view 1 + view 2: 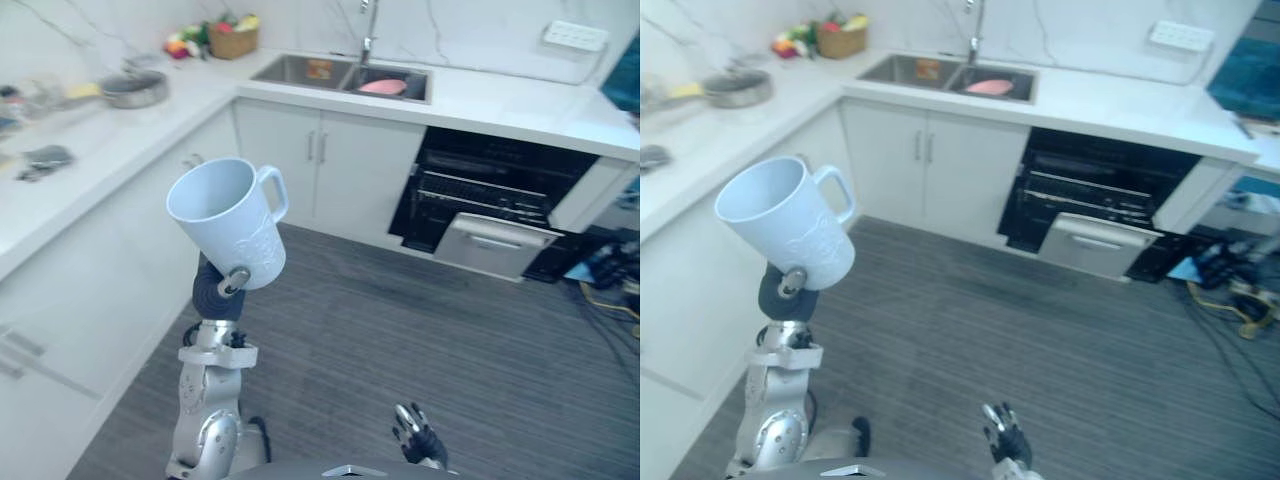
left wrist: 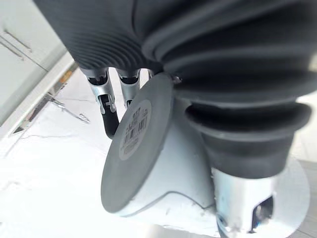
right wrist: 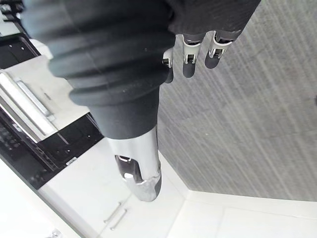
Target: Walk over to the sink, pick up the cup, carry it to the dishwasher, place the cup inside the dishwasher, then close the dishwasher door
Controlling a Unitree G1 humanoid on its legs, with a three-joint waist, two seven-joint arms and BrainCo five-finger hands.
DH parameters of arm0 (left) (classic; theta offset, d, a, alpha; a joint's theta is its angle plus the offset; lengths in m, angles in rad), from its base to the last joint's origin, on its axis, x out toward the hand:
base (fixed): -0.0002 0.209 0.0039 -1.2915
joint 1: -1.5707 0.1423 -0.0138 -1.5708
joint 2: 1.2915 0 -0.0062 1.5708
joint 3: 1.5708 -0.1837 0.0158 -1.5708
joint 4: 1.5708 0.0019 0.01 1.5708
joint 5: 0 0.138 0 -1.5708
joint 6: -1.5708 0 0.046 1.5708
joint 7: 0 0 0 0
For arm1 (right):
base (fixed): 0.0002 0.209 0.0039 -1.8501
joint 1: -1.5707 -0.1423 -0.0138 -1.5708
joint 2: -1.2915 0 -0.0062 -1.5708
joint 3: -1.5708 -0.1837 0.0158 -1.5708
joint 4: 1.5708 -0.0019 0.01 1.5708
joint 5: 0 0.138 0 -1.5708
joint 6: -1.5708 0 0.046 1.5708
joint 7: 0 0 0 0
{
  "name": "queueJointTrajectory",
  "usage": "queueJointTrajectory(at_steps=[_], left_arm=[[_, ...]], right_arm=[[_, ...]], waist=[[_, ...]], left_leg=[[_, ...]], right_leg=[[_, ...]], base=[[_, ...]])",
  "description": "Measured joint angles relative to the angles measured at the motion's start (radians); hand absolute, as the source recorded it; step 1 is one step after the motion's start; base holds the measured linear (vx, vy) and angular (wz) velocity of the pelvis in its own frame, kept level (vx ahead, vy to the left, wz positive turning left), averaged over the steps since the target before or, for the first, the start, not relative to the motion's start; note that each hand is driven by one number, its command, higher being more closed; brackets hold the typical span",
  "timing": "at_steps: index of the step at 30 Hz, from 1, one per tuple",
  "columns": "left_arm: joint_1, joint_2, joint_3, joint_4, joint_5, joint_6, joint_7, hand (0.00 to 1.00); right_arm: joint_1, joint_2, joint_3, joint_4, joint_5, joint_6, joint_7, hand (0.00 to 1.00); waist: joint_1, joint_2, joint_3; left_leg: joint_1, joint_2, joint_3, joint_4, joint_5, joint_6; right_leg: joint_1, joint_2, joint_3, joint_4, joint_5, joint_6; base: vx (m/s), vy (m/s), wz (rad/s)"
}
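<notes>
The left robot hand point(image 1: 218, 285) grasps a pale blue mug point(image 1: 225, 215), raised and tilted, its inside empty, a barcode sticker point(image 2: 134, 130) with print too small to read on its base, well apart from the open dishwasher point(image 1: 490, 200), while the right robot hand point(image 1: 415, 432) hangs low, fingers relaxed, holding nothing.

Silver-grey jointed metal arms point(image 1: 205, 430); left hand point(image 2: 99, 34), right hand point(image 1: 418, 436) under dark ribbed covers point(image 3: 99, 64); silver fingers point(image 3: 190, 51), dark rounded tips.

Pale blue cup point(image 1: 225, 220), white veined counter point(image 1: 500, 100), grey striped floor point(image 1: 400, 330), dishwasher point(image 1: 480, 190) black inside.
</notes>
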Motion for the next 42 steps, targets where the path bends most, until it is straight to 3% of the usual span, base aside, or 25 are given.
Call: queueJointTrajectory(at_steps=[2, 3, 4, 5, 6, 7, 8, 10, 11, 14, 17, 19, 20, 22, 23, 26, 27, 29, 33, 35, 37, 38, 39, 41, 42], left_arm=[[-0.020, 0.035, -0.013, -0.005, -0.001, 0.010, -0.036, 1.00], [-0.028, 0.042, -0.023, -0.006, -0.001, 0.013, -0.049, 1.00], [-0.035, 0.050, -0.032, -0.011, -0.001, 0.017, -0.084, 1.00], [-0.045, 0.065, -0.032, -0.013, -0.004, 0.031, -0.098, 1.00], [-0.047, 0.066, -0.033, -0.016, -0.007, 0.042, -0.102, 1.00], [-0.044, 0.067, -0.048, -0.025, -0.009, 0.056, -0.102, 1.00], [-0.049, 0.066, -0.082, -0.022, -0.004, 0.056, -0.097, 1.00], [-0.071, 0.071, -0.142, -0.006, 0.002, 0.056, -0.087, 1.00], [-0.095, 0.072, -0.178, 0.000, 0.002, 0.056, -0.078, 1.00], [-0.140, 0.078, -0.178, 0.016, 0.000, 0.056, -0.082, 1.00], [-0.148, 0.080, -0.154, 0.051, -0.007, 0.055, -0.103, 1.00], [-0.130, 0.076, -0.145, 0.053, -0.011, 0.055, -0.115, 1.00], [-0.112, 0.074, -0.148, 0.073, -0.011, 0.055, -0.133, 1.00], [-0.102, 0.069, -0.155, 0.075, -0.008, 0.051, -0.150, 1.00], [-0.103, 0.054, -0.171, 0.075, -0.008, 0.048, -0.154, 1.00], [-0.098, 0.011, -0.229, 0.078, 0.008, 0.043, -0.155, 1.00], [-0.091, 0.002, -0.241, 0.079, 0.015, 0.043, -0.154, 1.00], [-0.072, 0.014, -0.250, 0.080, 0.044, 0.040, -0.148, 1.00], [-0.053, 0.014, -0.253, 0.080, 0.044, 0.022, -0.146, 1.00], [-0.037, 0.023, -0.258, 0.078, 0.043, 0.020, -0.138, 1.00], [-0.031, 0.036, -0.265, 0.078, 0.044, 0.021, -0.114, 1.00], [-0.024, 0.042, -0.279, 0.075, 0.046, 0.022, -0.102, 1.00], [-0.013, 0.065, -0.283, 0.070, 0.050, 0.023, -0.095, 1.00], [-0.008, 0.097, -0.299, 0.069, 0.053, 0.033, -0.082, 1.00], [-0.008, 0.103, -0.310, 0.068, 0.054, 0.042, -0.083, 1.00]], right_arm=[[-0.041, 0.011, -0.065, 0.026, 0.000, -0.037, -0.071, 0.00], [-0.029, 0.009, -0.095, 0.036, 0.000, -0.048, -0.087, 0.00], [-0.029, 0.013, -0.148, 0.063, 0.002, -0.082, -0.117, 0.00], [-0.039, 0.030, -0.175, 0.078, 0.004, -0.106, -0.143, 0.00], [-0.036, 0.038, -0.194, 0.080, 0.004, -0.118, -0.154, 0.00], [-0.028, 0.049, -0.209, 0.079, 0.005, -0.154, -0.177, 0.00], [-0.021, 0.055, -0.201, 0.067, 0.019, -0.178, -0.181, 0.00], [-0.011, 0.070, -0.194, 0.026, 0.033, -0.209, -0.194, 0.00], [-0.012, 0.071, -0.170, -0.035, 0.041, -0.243, -0.227, 0.00], [-0.004, 0.071, -0.128, -0.197, 0.041, -0.309, -0.287, 0.00], [0.021, 0.063, -0.099, -0.373, 0.043, -0.366, -0.334, 0.00], [0.029, 0.056, -0.084, -0.493, 0.044, -0.388, -0.335, 0.00], [0.026, 0.041, -0.072, -0.558, 0.044, -0.389, -0.335, 0.00], [0.029, 0.042, -0.043, -0.684, 0.042, -0.389, -0.345, 0.00], [0.033, 0.047, -0.035, -0.758, 0.040, -0.387, -0.359, 0.00], [0.058, 0.057, -0.037, -0.896, 0.030, -0.397, -0.398, 0.00], [0.063, 0.059, -0.037, -0.911, 0.030, -0.401, -0.400, 0.00], [0.065, 0.065, -0.015, -0.939, 0.021, -0.442, -0.411, 0.00], [0.048, 0.055, 0.069, -1.060, -0.020, -0.456, -0.421, 0.00], [0.015, 0.043, 0.124, -1.131, -0.069, -0.450, -0.466, 0.00], [-0.009, 0.044, 0.130, -1.147, -0.083, -0.429, -0.487, 0.00], [-0.017, 0.041, 0.128, -1.149, -0.095, -0.425, -0.493, 0.00], [-0.013, 0.051, 0.129, -1.142, -0.096, -0.415, -0.493, 0.00], [-0.002, 0.060, 0.127, -1.150, -0.098, -0.402, -0.489, 0.00], [-0.006, 0.059, 0.114, -1.153, -0.097, -0.402, -0.482, 0.00]], waist=[[0.009, -0.009, 0.001], [0.006, -0.006, -0.005], [0.004, -0.011, -0.011], [0.006, -0.051, -0.022], [0.004, -0.058, -0.023], [-0.001, -0.043, -0.018], [-0.015, -0.028, -0.014], [-0.041, 0.000, -0.018], [-0.061, 0.016, -0.014], [-0.080, 0.029, -0.003], [-0.089, 0.035, 0.002], [-0.096, 0.033, 0.014], [-0.095, 0.077, 0.025], [-0.102, 0.107, 0.030], [-0.105, 0.122, 0.027], [-0.109, 0.142, 0.036], [-0.109, 0.140, 0.038], [-0.094, 0.117, 0.047], [-0.055, 0.112, 0.044], [-0.039, 0.097, 0.035], [-0.039, 0.069, 0.024], [-0.039, 0.065, 0.016], [-0.027, 0.035, 0.014], [-0.051, -0.002, 0.005], [-0.060, -0.001, 0.001]], left_leg=[[-0.041, 0.006, 0.027, 0.197, -0.074, -0.007], [-0.013, -0.014, 0.013, 0.130, -0.090, -0.010], [0.046, -0.040, 0.041, 0.064, -0.119, 0.036], [0.099, -0.085, 0.075, 0.051, -0.158, 0.059], [0.133, -0.099, 0.084, 0.042, -0.178, 0.064], [0.210, -0.110, 0.104, 0.006, -0.203, 0.074], [0.276, -0.105, 0.107, -0.038, -0.221, 0.085], [0.355, -0.092, 0.109, -0.118, -0.213, 0.072], [0.426, -0.075, 0.111, -0.183, -0.209, 0.065], [0.519, -0.038, 0.100, -0.240, -0.221, 0.043], [0.583, 0.007, 0.065, -0.237, -0.256, 0.022], [0.639, 0.025, 0.039, -0.222, -0.310, -0.010], [0.664, 0.060, 0.040, -0.183, -0.315, -0.011], [0.637, 0.098, 0.044, -0.053, -0.280, 0.000], [0.608, 0.125, 0.042, 0.066, -0.221, -0.008], [0.397, 0.192, -0.061, 0.531, 0.095, -0.080], [0.343, 0.200, -0.070, 0.625, 0.089, -0.076], [0.178, 0.180, -0.057, 0.745, -0.005, -0.048], [0.053, 0.165, 0.027, 0.445, -0.137, -0.024], [0.046, 0.112, -0.043, 0.099, -0.134, -0.030], [0.047, 0.057, -0.137, -0.097, -0.079, -0.029], [0.072, 0.027, -0.211, -0.222, 0.022, -0.038], [0.116, 0.002, -0.208, -0.218, 0.085, -0.123], [0.119, -0.025, -0.171, -0.143, 0.031, -0.074], [0.126, -0.023, -0.151, -0.120, 0.006, -0.059]], right_leg=[[-0.004, -0.008, 0.008, 0.140, 0.038, 0.002], [-0.015, -0.011, -0.016, 0.209, 0.038, 0.031], [-0.095, -0.036, -0.038, 0.429, 0.037, 0.168], [-0.190, -0.092, -0.054, 0.642, 0.144, 0.265], [-0.226, -0.121, -0.086, 0.718, 0.233, 0.258], [-0.289, -0.167, -0.158, 0.838, 0.357, 0.177], [-0.360, -0.176, -0.209, 0.926, 0.282, 0.119], [-0.441, -0.156, -0.277, 0.941, 0.191, 0.101], [-0.515, -0.143, -0.349, 0.871, 0.134, 0.101], [-0.563, -0.145, -0.517, 0.558, 0.106, 0.076], [-0.564, -0.109, -0.557, 0.147, 0.225, 0.056], [-0.545, -0.097, -0.541, 0.109, 0.369, 0.040], [-0.553, -0.075, -0.546, 0.206, 0.319, 0.016], [-0.569, -0.052, -0.549, 0.313, 0.214, 0.003], [-0.557, -0.028, -0.544, 0.353, 0.154, -0.005], [-0.448, 0.055, -0.509, 0.343, 0.057, -0.031], [-0.415, 0.070, -0.499, 0.322, 0.048, -0.039], [-0.270, 0.103, -0.434, 0.207, 0.038, -0.072], [-0.133, 0.117, -0.262, 0.076, 0.053, -0.061], [-0.089, 0.101, -0.116, 0.040, 0.042, -0.054], [-0.089, 0.070, -0.038, 0.050, 0.014, -0.035], [-0.084, 0.047, 0.005, 0.071, -0.020, 0.010], [-0.076, 0.009, 0.040, 0.097, -0.064, 0.079], [-0.078, -0.040, 0.065, 0.111, -0.034, 0.108], [-0.076, -0.043, 0.071, 0.116, 0.014, 0.137]], base=[[0.51, 0.231, -0.61], [0.32, 0.206, -0.36], [0.29, 0.166, -0.29], [0.32, 0.150, -0.37], [0.42, 0.151, -0.46], [0.43, 0.168, -0.51], [0.42, 0.163, -0.42], [0.39, 0.117, -0.07], [0.50, 0.086, 0.01], [0.51, -0.011, 0.18], [0.60, -0.173, 0.41], [0.61, -0.244, 0.25], [0.51, -0.232, -0.11], [0.57, -0.270, -0.27], [0.54, -0.238, -0.37], [0.49, -0.173, -0.38], [0.49, -0.134, -0.52], [0.48, -0.111, -0.84], [0.52, 0.031, -1.32], [0.64, 0.260, -1.69], [0.52, 0.286, -1.54], [0.55, 0.361, -1.87], [0.53, 0.355, -1.55], [0.43, 0.320, -1.01], [0.41, 0.356, -0.68]])
